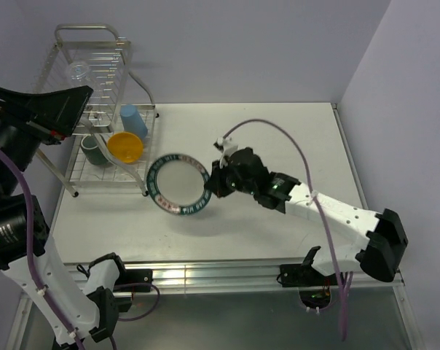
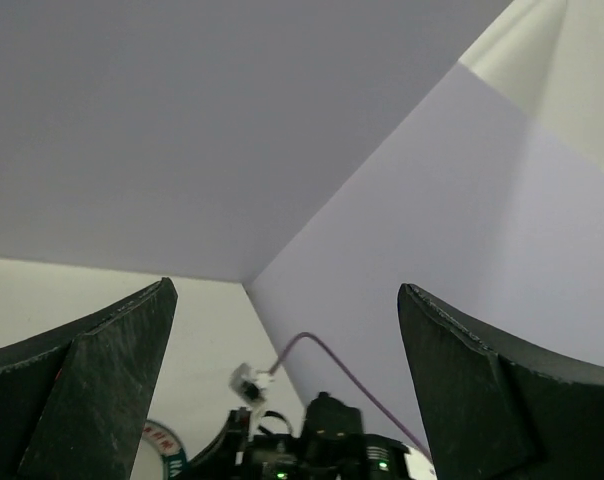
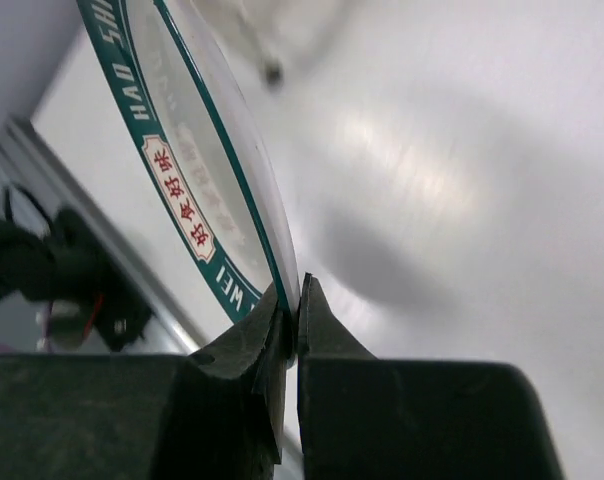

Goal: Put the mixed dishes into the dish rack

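My right gripper (image 1: 210,181) is shut on the rim of the white plate (image 1: 178,184) with the dark green lettered rim, held tilted above the table just right of the dish rack (image 1: 96,95). In the right wrist view my gripper (image 3: 295,305) pinches the plate (image 3: 197,190) edge. In the rack sit the orange-yellow bowl (image 1: 124,146), the light blue cup (image 1: 132,120), the dark green-grey mug (image 1: 95,151) and, on the upper tier, the small clear glass (image 1: 79,71). My left gripper (image 1: 56,109) is open and empty, raised over the rack's left side; its fingers (image 2: 92,390) frame the wall.
The white table (image 1: 278,138) ends at a metal rail along the near edge (image 1: 220,275). Lavender walls close in behind and to the right. The right arm's purple cable (image 1: 293,146) loops above the table.
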{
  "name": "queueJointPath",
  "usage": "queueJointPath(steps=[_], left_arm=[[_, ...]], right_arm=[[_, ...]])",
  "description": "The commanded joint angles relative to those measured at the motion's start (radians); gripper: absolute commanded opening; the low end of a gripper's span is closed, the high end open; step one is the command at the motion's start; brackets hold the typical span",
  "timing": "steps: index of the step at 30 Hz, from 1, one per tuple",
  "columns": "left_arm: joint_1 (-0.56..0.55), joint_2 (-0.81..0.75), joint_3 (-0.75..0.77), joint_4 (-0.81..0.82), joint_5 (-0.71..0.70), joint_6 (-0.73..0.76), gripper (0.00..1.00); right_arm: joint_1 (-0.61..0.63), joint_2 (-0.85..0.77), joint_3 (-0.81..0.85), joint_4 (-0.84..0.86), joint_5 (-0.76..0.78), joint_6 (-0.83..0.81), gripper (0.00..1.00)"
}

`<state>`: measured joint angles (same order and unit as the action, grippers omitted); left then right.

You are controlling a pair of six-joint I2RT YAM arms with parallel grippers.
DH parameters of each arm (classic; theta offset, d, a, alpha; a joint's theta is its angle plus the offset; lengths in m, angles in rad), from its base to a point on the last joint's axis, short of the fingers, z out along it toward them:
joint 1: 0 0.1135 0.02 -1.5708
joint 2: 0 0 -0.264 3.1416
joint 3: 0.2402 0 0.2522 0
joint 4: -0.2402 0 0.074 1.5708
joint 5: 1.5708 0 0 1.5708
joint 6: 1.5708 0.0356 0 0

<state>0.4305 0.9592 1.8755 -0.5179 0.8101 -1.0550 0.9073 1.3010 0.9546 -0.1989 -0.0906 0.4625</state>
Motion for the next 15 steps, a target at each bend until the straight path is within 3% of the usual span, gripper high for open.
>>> queueJointPath(steps=[1,9,15], left_arm=[[-0.001,-0.039,0.031,0.121,-0.116,-0.050,0.99],[-0.001,-0.125,-0.061,0.062,-0.267,-0.131,0.99],[-0.015,-0.186,-0.203,0.327,-0.315,-0.354,0.99]], right_arm=[[-0.062,-0.092,0.200,0.010,0.143,-0.277,0.00],[-0.154,0.050,0.573,0.073,0.066,-0.591,0.00],[-0.150,0.188,0.743,0.193,0.011,-0.711,0.00]])
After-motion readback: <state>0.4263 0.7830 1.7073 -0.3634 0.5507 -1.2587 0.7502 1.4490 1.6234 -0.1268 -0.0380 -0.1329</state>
